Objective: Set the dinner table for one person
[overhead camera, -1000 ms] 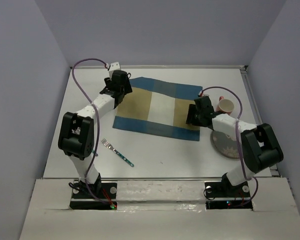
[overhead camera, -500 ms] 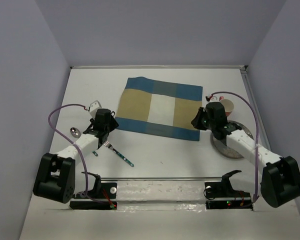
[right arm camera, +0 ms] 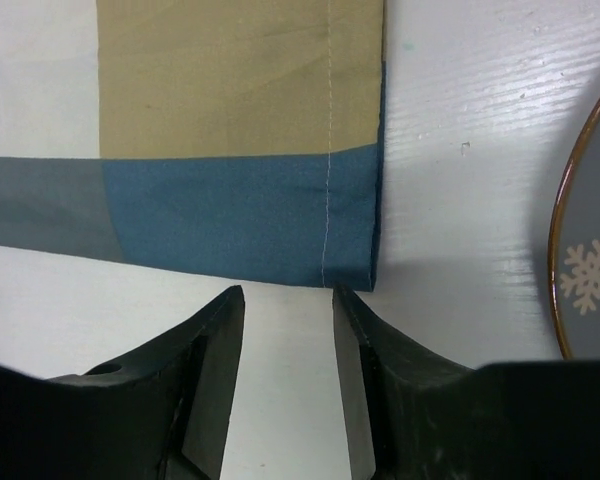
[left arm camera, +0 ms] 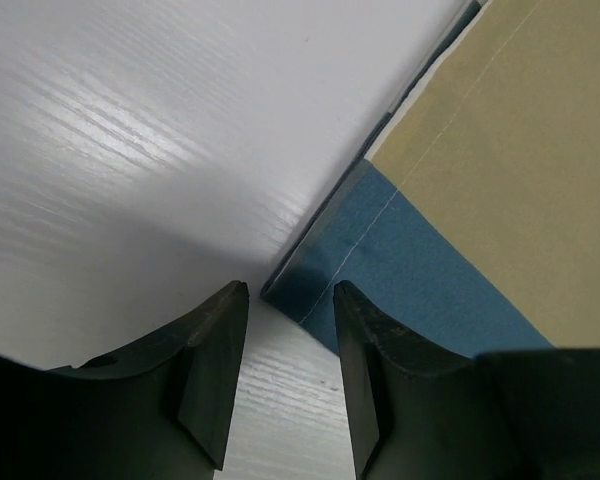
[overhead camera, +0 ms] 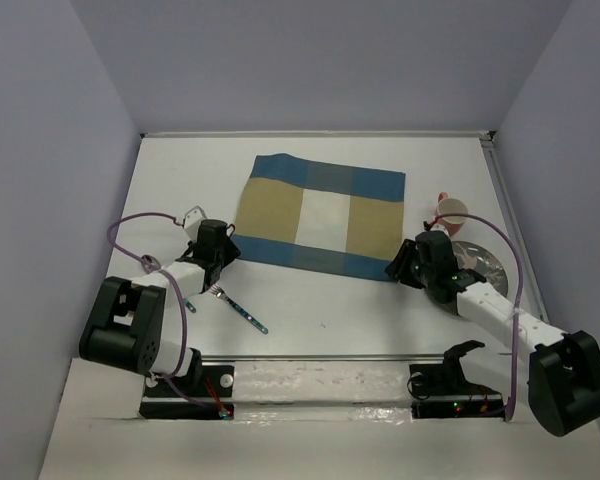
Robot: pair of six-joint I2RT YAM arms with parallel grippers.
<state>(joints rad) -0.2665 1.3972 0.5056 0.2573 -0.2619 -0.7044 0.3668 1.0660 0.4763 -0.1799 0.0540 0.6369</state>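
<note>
1. The pink mug (overhead camera: 450, 210) stood upright on the right side of the dinner table (overhead camera: 330, 315), and its mouth showed only a pale inside.
2. The plate (overhead camera: 480, 262) lay flat just near of the mug. It had a grey face inside a brown rim, and my right wrist view caught a white snowflake on it (right arm camera: 590, 270). My right arm crossed over its left part. I could not tell whether mug and plate touched.
3. The dinner table was the white top under everything, filling the scene from the far wall to the metal rail (overhead camera: 320, 356) at the near edge. It showed bare in both wrist views (left arm camera: 130, 150) (right arm camera: 460, 200).
4. I counted one mug, one plate and one checked placemat (overhead camera: 320, 215), which lay flat at the middle far part of the table.
5. I counted one fork (overhead camera: 235, 305), lying near and left of the placemat with its tines toward the far left and its blue handle toward the near right.
6. My left gripper (overhead camera: 223, 250) sat low at the placemat's near left corner with its jaws apart and nothing between them. The blue corner (left arm camera: 380, 270) lay just ahead of the gap (left arm camera: 290, 300).
7. My right gripper (overhead camera: 400, 265) sat low at the placemat's near right corner. Its jaws were also parted and empty (right arm camera: 288, 300), with the blue hem (right arm camera: 240, 220) just ahead of them.
</note>
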